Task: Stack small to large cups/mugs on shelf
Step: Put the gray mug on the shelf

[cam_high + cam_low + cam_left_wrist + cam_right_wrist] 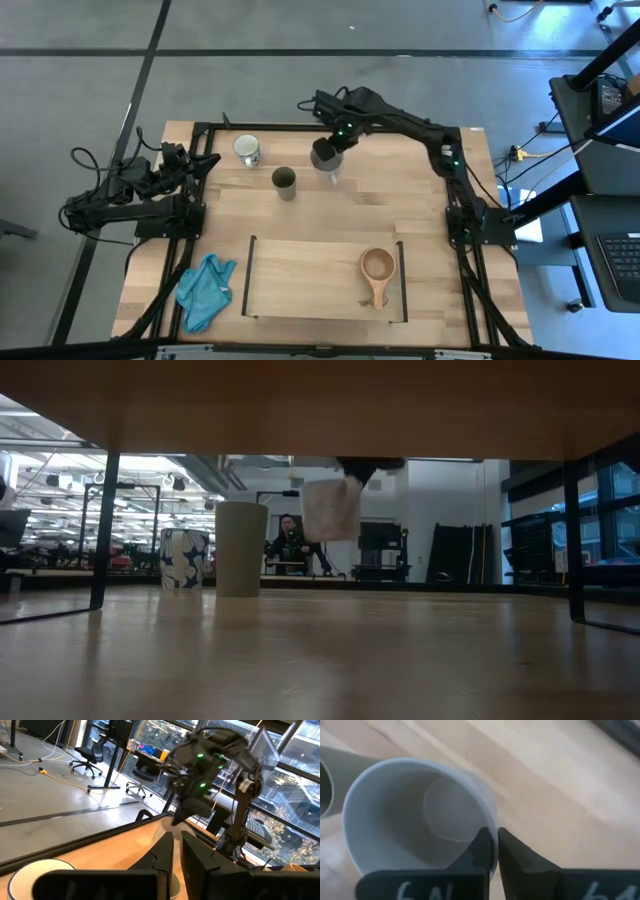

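My right gripper (pixel 330 150) is over the far middle of the table, shut on the grey mug (pixel 325 157), which hangs in the air in the low view (pixel 330 510). The dark olive-green cup (pixel 284 182) and the white mug (pixel 247 150) stand on their bases on the tabletop, left of the grey mug. The tan wooden long-handled cup (pixel 377 270) lies on the right part of the shelf (pixel 300 285). My left gripper (pixel 177 847) waits shut at the table's left edge, near the white mug (pixel 35 872). My right gripper pinches the grey mug's rim wall (pixel 492 822), one finger inside the mug and one outside. The fingers come from above, pointing down. The mug is lifted clear of the table and hangs below the fingers, mouth up and roughly upright.
A teal cloth (pixel 205 290) lies at the near left corner, beside the shelf's left rail (pixel 247 275). The shelf's left and middle parts are bare wood. A person (pixel 290 540) stands in the room beyond the table's far side.
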